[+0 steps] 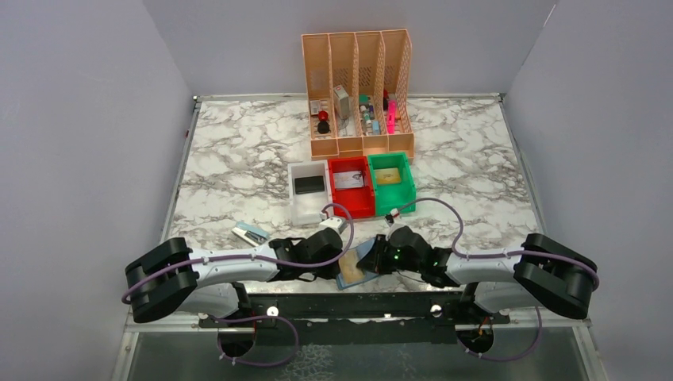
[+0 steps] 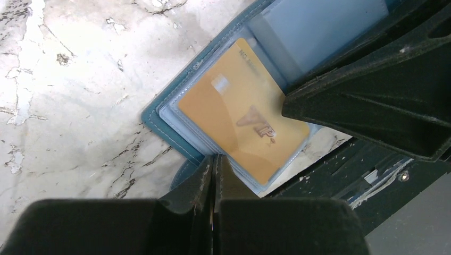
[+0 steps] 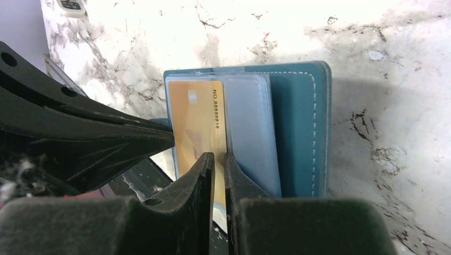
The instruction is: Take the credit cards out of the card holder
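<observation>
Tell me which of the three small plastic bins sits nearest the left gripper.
The white plastic bin, leftmost of the row, is nearest the left gripper; the red bin and green bin lie farther right.

Open teal card holder [image 3: 298,127] holding gold credit card [image 2: 242,111]

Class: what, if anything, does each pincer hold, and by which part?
Right pincer is slightly open at the gold card's edge, not gripping it. Left pincer is shut at the card holder's edge; hold unclear.

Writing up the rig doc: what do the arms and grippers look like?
Both arms: white link shells, bulky black joint housings, looped purple cables. Left gripper and right gripper have matte black wedge-shaped fingers. Green lights glow on the right arm's wrist.
</observation>
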Robot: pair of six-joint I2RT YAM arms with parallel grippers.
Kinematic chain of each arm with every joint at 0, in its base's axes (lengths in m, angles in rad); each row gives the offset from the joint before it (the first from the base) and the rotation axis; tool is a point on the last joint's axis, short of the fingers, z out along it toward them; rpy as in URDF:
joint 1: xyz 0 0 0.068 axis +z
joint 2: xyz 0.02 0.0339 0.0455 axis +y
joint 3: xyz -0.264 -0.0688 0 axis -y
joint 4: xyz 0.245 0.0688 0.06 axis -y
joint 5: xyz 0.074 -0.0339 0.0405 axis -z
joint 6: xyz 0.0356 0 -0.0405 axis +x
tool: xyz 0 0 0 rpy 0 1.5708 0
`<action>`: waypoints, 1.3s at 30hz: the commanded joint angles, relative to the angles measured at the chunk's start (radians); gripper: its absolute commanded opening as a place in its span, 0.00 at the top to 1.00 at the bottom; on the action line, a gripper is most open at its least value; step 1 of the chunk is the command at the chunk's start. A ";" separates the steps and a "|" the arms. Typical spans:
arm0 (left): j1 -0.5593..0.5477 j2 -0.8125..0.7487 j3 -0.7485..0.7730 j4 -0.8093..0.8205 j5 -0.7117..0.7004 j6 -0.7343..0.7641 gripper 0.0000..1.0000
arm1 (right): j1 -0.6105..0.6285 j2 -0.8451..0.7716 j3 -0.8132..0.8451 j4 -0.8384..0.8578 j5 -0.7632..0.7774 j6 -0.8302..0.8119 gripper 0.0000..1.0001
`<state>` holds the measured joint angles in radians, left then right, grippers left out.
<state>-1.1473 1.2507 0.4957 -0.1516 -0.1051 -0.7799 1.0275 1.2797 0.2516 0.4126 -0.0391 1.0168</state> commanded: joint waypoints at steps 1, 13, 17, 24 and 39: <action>-0.003 0.036 0.013 0.035 -0.016 0.018 0.99 | 0.003 0.035 0.004 0.029 -0.024 0.019 0.82; -0.003 0.024 0.029 -0.011 -0.103 0.022 1.00 | 0.003 -0.027 0.076 -0.240 0.127 -0.027 0.71; -0.003 -0.039 0.052 -0.033 -0.142 0.015 0.93 | 0.003 -0.029 0.064 -0.209 0.109 -0.035 0.70; -0.004 -0.101 0.082 0.022 -0.097 0.024 0.74 | 0.002 0.000 0.042 -0.134 0.079 0.001 0.74; -0.003 0.026 0.015 0.117 -0.047 -0.085 0.73 | 0.003 -0.005 0.020 -0.113 0.081 0.031 0.74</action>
<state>-1.1477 1.2549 0.5320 -0.0792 -0.1730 -0.8246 1.0264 1.2655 0.2893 0.3122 0.0368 1.0405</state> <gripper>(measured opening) 0.267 0.262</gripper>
